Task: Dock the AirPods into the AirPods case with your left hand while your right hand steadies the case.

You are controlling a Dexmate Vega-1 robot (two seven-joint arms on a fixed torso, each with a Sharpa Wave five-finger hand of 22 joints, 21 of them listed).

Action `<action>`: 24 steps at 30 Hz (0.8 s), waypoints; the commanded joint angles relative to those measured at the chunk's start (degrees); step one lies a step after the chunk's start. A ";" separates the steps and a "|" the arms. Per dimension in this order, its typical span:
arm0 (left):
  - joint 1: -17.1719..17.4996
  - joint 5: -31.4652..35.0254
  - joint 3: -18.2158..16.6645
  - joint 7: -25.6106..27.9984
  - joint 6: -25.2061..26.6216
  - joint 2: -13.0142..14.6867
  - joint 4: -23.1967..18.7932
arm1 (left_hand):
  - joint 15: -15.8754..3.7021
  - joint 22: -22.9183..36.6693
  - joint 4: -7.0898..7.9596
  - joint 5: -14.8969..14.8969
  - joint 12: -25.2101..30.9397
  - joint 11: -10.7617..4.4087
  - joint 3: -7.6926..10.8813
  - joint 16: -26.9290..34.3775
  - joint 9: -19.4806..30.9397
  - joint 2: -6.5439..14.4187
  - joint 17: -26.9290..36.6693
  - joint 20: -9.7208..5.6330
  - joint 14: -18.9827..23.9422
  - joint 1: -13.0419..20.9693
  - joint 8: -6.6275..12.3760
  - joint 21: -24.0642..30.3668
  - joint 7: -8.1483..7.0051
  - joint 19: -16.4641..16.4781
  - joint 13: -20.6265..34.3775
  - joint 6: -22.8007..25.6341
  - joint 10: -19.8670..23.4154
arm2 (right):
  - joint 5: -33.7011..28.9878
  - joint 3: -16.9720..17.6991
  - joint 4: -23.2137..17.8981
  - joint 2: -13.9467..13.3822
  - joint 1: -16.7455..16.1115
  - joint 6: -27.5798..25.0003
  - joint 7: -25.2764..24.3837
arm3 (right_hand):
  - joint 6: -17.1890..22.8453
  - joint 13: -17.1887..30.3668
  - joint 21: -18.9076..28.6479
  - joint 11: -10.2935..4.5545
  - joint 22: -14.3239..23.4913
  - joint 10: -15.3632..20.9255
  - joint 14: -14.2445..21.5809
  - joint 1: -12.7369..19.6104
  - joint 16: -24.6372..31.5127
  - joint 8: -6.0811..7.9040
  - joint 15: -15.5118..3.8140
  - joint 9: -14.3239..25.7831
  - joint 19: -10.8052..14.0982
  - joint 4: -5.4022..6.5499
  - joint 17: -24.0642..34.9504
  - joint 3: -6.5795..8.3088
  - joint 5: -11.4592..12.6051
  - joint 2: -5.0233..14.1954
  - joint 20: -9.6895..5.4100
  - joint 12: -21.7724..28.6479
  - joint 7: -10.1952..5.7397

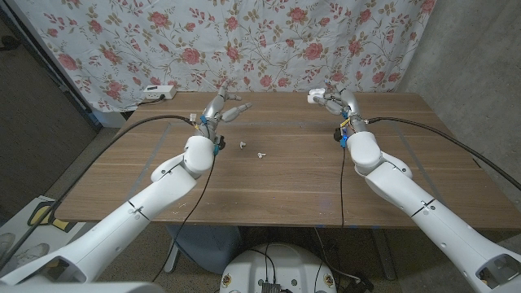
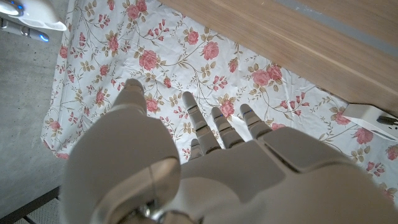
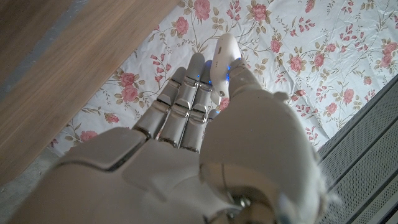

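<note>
Two small white AirPods [image 1: 242,146] [image 1: 261,154] lie apart on the wooden table [image 1: 277,183], left of its middle. My left hand [image 1: 224,107] hovers beyond them toward the table's far side, fingers [image 2: 199,118] spread and holding nothing. My right hand [image 1: 335,99] is raised at the far right of the table. It holds the white AirPods case [image 1: 316,96], which sticks out from the fingers on the side toward the left hand. In the right wrist view the case [image 3: 224,53] sits between the thumb and the fingers. I cannot tell whether its lid is open.
A white power strip [image 1: 156,93] [image 2: 373,115] lies at the table's far left edge. A floral cloth [image 1: 269,41] hangs behind the table. Black cables run along both arms.
</note>
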 commanded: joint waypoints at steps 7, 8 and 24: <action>-0.84 3.25 1.80 -3.89 13.73 4.12 -6.02 | 0.16 0.08 -0.05 0.46 -0.53 -0.06 0.73 0.30 0.11 0.86 -0.01 0.26 0.53 -0.13 -0.38 0.03 -0.31 0.00 -0.17 -0.68 0.43 | -0.19 -0.21 0.46 0.17 0.67 0.50 0.55 | 0.62 0.19 0.28 -7.96 0.17 7.80 0.05 0.77 0.10 0.19 -9.26 0.12 -0.33 0.02 0.57 -0.31 0.36 0.03 0.08 0.44 -0.10; -0.99 3.03 1.88 -4.41 14.53 4.27 -6.22 | 0.17 0.08 -0.06 0.47 -0.54 -0.05 0.74 0.30 0.11 0.87 -0.02 0.29 0.54 -0.13 -0.37 0.03 -0.26 0.00 -0.17 -0.67 0.44 | -0.19 -0.21 0.49 0.18 0.65 0.62 0.56 | 0.66 0.18 0.29 -7.96 0.16 7.80 0.04 0.78 0.09 0.21 -9.26 0.12 -0.33 0.03 0.61 -0.31 0.36 0.03 0.13 0.44 -0.14; -5.66 4.45 6.20 -10.58 24.43 7.09 -7.83 | 0.80 0.01 -0.29 0.67 -1.40 0.09 1.20 -0.19 0.11 1.22 -0.41 0.75 -0.72 -0.43 -0.61 -0.39 -0.15 -0.91 -0.26 -1.29 -0.05 | -0.48 0.10 0.24 -0.29 0.39 1.91 0.97 | 0.87 0.16 0.39 -7.95 0.13 7.82 -0.01 0.92 0.05 0.23 -9.27 0.13 -0.49 0.06 1.23 -0.41 0.39 0.07 0.20 0.54 -0.08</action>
